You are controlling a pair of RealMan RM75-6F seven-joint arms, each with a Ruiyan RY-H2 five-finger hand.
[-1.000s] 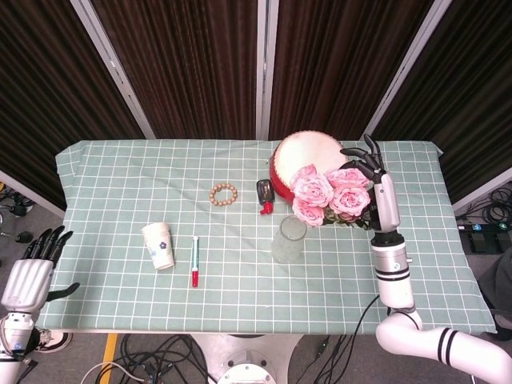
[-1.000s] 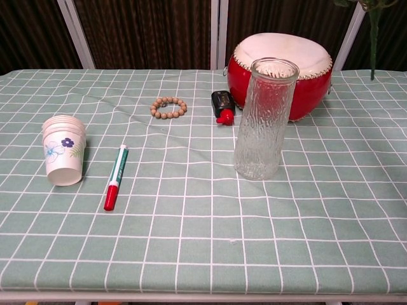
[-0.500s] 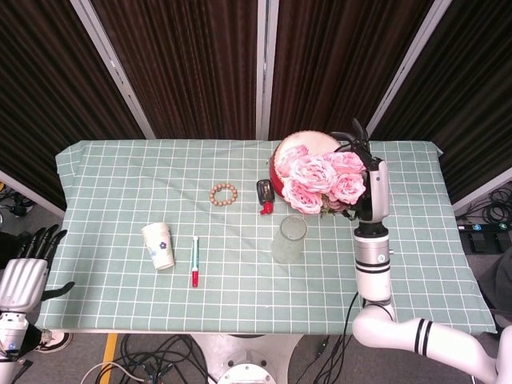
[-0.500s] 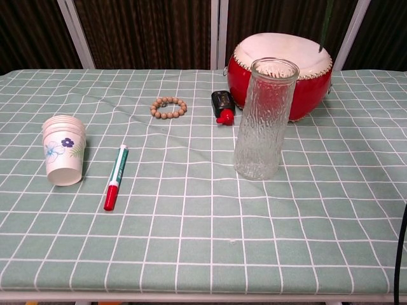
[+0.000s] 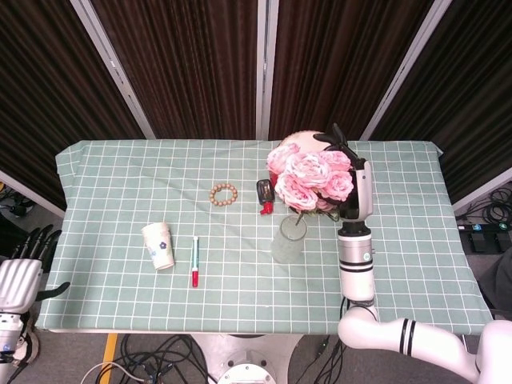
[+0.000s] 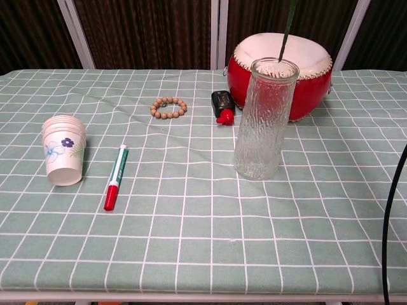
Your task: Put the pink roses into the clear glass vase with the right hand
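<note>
While the right hand [image 5: 352, 188] clamps the roses [image 5: 308, 178], their stem has shifted toward 9 o'clock, now over the vase [image 6: 264, 121]; insertion imminent.

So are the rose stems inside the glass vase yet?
Not yet: in chest view the stem tip hangs at the rim of the glass vase, which stands upright and empty.

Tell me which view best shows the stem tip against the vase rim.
Chest view: the stem hangs with its tip just above the glass vase rim. Head view shows the pink roses in the right hand, blooms hiding much of the stem.
</note>
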